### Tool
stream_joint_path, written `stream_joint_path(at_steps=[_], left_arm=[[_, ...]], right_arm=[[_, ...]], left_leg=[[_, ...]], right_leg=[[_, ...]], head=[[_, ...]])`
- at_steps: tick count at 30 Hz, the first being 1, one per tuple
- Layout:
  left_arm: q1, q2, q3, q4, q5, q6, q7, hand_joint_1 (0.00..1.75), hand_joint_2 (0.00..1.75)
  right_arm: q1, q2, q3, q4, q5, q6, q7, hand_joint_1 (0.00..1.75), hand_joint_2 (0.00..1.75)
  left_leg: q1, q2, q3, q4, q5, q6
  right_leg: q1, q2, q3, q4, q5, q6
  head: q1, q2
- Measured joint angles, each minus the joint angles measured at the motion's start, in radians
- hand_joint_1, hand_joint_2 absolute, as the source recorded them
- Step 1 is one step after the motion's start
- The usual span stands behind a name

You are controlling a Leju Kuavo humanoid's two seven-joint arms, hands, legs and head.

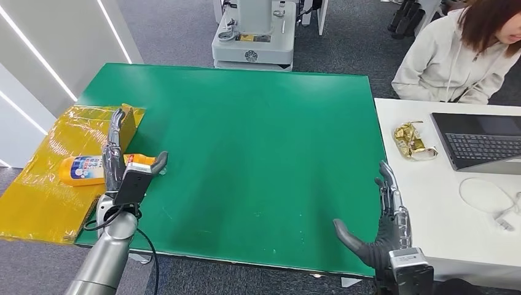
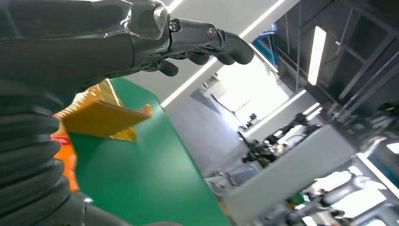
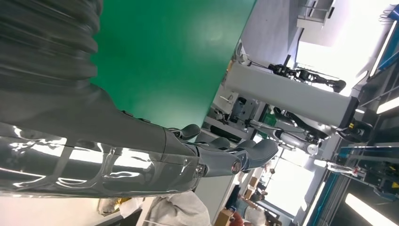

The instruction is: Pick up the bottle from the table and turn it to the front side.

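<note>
An orange bottle (image 1: 80, 170) with a white and blue label lies on its side at the left edge of the green table (image 1: 258, 141), its cap end pointing right. My left hand (image 1: 123, 163) hovers over the cap end, fingers stretched out and thumb spread, holding nothing. In the left wrist view the left hand (image 2: 94, 42) has nothing in it, and a strip of the orange bottle (image 2: 66, 150) shows behind the ribbed cover. My right hand (image 1: 384, 224) is open above the table's near right corner; the right wrist view shows the right hand (image 3: 141, 150) empty.
A flattened yellow wrapped box (image 1: 55, 153) lies under and left of the bottle, one flap standing up. A white table (image 1: 442, 209) at the right holds a laptop (image 1: 485, 141), a gold wrapper (image 1: 413, 140) and a cable. A person (image 1: 454, 55) sits behind it. A robot base (image 1: 252, 37) stands beyond.
</note>
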Motion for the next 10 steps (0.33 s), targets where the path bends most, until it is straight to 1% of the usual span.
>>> stream_joint_path(at_steps=[3,5,7,9,10], left_arm=[[0.005,-0.007,-0.002,-0.045,0.017,-0.009,-0.003,0.0,1.75],[0.008,-0.011,-0.003,-0.064,0.062,-0.038,-0.008,0.0,1.75],[0.012,-0.019,-0.006,-0.081,0.171,-0.116,0.001,0.0,1.75],[0.017,-0.03,-0.02,-0.09,0.284,-0.209,0.032,0.0,1.75],[0.018,-0.033,-0.025,-0.092,0.31,-0.232,0.041,0.0,1.75]], right_arm=[[0.001,0.0,0.001,0.0,-0.005,-0.005,-0.004,0.0,1.75],[0.002,0.0,0.001,0.0,-0.011,-0.007,-0.008,0.0,1.75],[0.006,0.0,0.001,0.0,-0.026,-0.012,-0.015,0.0,1.75],[0.014,0.0,0.002,0.0,-0.049,-0.02,-0.025,0.0,1.75],[0.016,0.0,0.002,0.0,-0.055,-0.022,-0.028,0.0,1.75]], left_leg=[[0.0,0.0,0.0,0.0,0.0,0.0],[0.0,0.0,0.0,0.0,0.0,0.0],[0.0,0.0,0.0,0.0,0.0,0.0],[0.0,0.0,0.0,0.0,0.0,0.0],[0.0,0.0,0.0,0.0,0.0,0.0]], right_leg=[[0.0,0.0,0.0,0.0,0.0,0.0],[0.0,0.0,0.0,0.0,0.0,0.0],[0.0,0.0,0.0,0.0,0.0,0.0],[0.0,0.0,0.0,0.0,0.0,0.0],[0.0,-0.001,0.0,0.0,0.0,0.0]], head=[[0.0,0.0],[0.0,0.0],[0.0,0.0],[0.0,0.0],[0.0,0.0]])
